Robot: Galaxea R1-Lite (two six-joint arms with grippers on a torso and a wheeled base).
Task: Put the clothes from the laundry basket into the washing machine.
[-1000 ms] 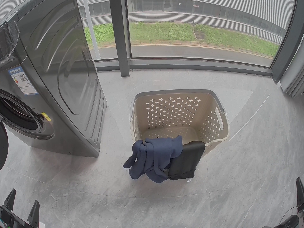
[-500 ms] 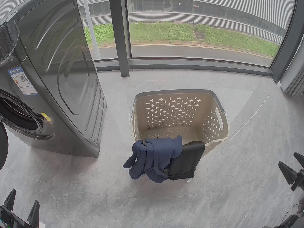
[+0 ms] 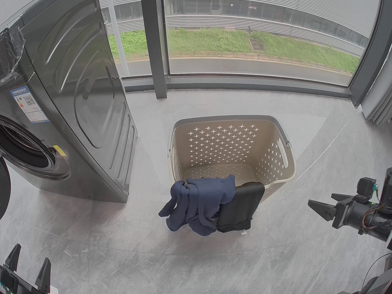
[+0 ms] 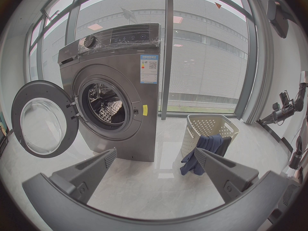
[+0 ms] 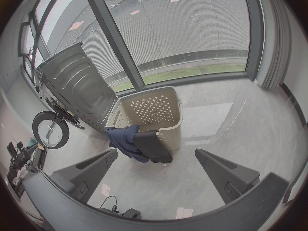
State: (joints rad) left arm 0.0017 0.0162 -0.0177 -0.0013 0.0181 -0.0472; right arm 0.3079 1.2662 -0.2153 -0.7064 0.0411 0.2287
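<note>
Two pieces of clothing are draped over the near rim of the laundry basket [image 3: 228,119]: a dark blue garment [image 3: 200,205], bunched and hanging down the outer wall, and a black garment [image 3: 239,209] touching it on the robot's right. Most of each piece hangs outside the basket, so folds are offered at the rim, and it is judged that a grasp could be made there without reaching deep inside. The perforated bottom of the basket is seen behind them. The basket is set on the grey floor [image 3: 286,258], near the side of the washing machine [image 3: 81,103] but apart from it, which is judged to keep the carry short. The machine's round door [image 4: 43,117] is swung fully open and the drum [image 4: 104,105] is exposed, so the way in is judged to be free; whether anything lies in the drum cannot be told. The right gripper [image 3: 320,199] is held low, well apart from the clothes on the robot's right, and is pointed toward the basket with its jaws spread and nothing between them, a pose judged to be readiness for a first grasp. The left gripper [image 3: 31,253] is kept close to the robot on its left, facing the machine's opening, jaws likewise spread and empty. The task is judged to be at its very start, with both garments yet to be lifted
</note>
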